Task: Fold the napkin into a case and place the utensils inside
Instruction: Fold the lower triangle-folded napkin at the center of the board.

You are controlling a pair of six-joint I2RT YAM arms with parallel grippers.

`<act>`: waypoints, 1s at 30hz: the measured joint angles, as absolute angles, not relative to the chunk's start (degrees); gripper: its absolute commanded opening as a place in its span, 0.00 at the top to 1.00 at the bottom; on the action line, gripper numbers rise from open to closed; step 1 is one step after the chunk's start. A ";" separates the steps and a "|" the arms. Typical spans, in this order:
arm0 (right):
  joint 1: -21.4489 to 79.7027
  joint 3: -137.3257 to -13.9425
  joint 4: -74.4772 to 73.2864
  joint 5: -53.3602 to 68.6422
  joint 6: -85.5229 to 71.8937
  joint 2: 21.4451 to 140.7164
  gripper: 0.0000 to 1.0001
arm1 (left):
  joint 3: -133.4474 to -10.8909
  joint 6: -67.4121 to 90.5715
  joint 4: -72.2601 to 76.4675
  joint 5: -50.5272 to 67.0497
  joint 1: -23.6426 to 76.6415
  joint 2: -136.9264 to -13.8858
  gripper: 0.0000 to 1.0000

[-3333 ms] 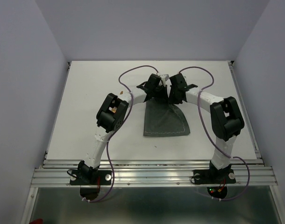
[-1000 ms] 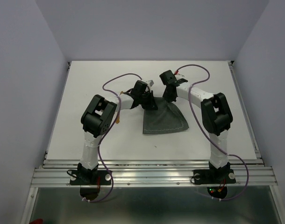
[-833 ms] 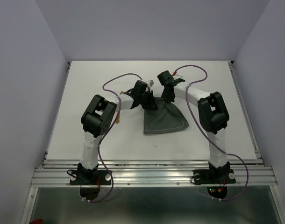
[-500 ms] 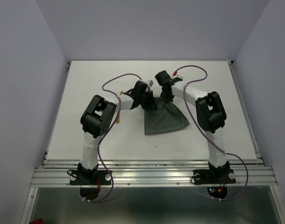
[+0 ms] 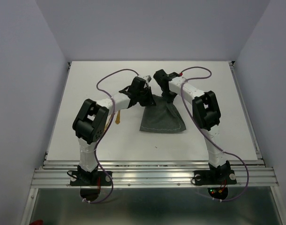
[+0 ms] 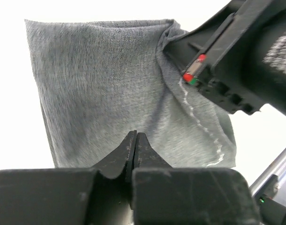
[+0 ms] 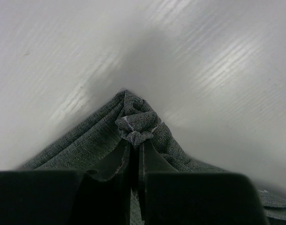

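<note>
Gripping, right: right gripper (image 7: 135, 149) clamped on a bunched, crumpled far corner of the napkin (image 5: 161, 118)
Gripping, left: left gripper (image 6: 134, 140) shut and empty, above the napkin
Napkin: dark grey woven cloth, soft, with a pale stitched hem — fanning wider toward its near edge, flat on the white table (image 5: 77, 84)
Utensils: slim orange-brown utensils (image 5: 118, 117) left of the napkin — partly under the left arm (image 5: 94, 122)

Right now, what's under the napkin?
The napkin lies on the white table, which shows bare all around it. The right gripper pinches one bunched corner. Nothing pokes out from the edges, but anything beneath is hidden by the cloth.
</note>
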State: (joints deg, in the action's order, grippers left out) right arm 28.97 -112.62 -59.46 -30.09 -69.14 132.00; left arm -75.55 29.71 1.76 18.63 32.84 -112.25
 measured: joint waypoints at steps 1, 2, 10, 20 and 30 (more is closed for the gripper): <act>28.97 -112.66 -60.49 -30.44 -70.48 132.07 0.99 | -75.55 29.91 1.74 18.90 32.84 -111.81 0.84; 28.97 -112.55 -61.43 -30.68 -71.59 132.05 0.99 | -75.55 29.93 1.78 19.20 32.84 -111.53 0.77; 28.95 -109.60 -63.13 -31.31 -76.77 130.69 0.99 | -72.29 32.34 3.70 22.57 32.97 -110.06 0.37; 27.77 -107.79 -63.92 -30.94 -78.28 129.67 0.99 | -67.94 35.16 7.40 24.91 34.44 -110.04 0.38; 25.56 -99.22 -56.27 -29.58 -67.75 124.40 0.91 | -68.40 34.33 5.54 20.84 34.52 -112.14 0.50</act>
